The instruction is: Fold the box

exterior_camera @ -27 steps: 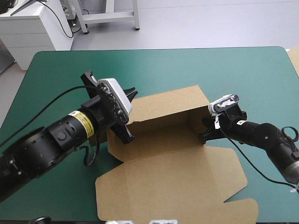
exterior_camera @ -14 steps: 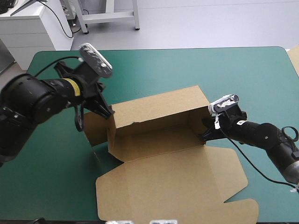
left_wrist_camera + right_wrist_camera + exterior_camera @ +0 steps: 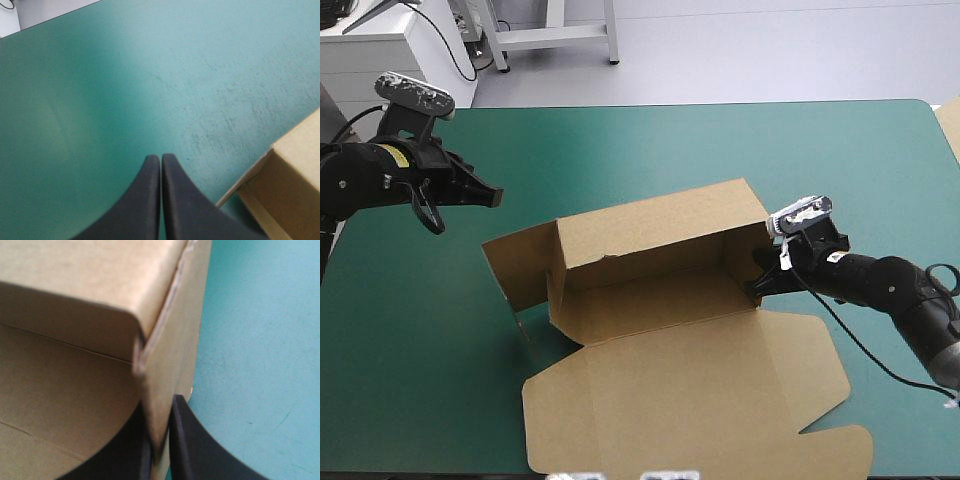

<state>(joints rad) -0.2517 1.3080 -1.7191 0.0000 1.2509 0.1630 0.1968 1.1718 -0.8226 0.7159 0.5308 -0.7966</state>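
Box (image 3: 650, 285) long axis runs left-right, lid (image 3: 690, 390) flat toward near edge; right gripper (image 3: 757, 284) pinches its right end, left gripper (image 3: 496, 197) closed, empty.

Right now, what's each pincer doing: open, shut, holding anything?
Left pincer: shut, empty, above the teal-green cover, clear of the box.
Right pincer: shut on the box's right end wall.

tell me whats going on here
Two robot arms are folding a brown box on a teal-green table. The right hand is shut on the box's right end wall. The left hand, shut and empty, hangs over the table left of the box, clear of it. The lid lies flat.
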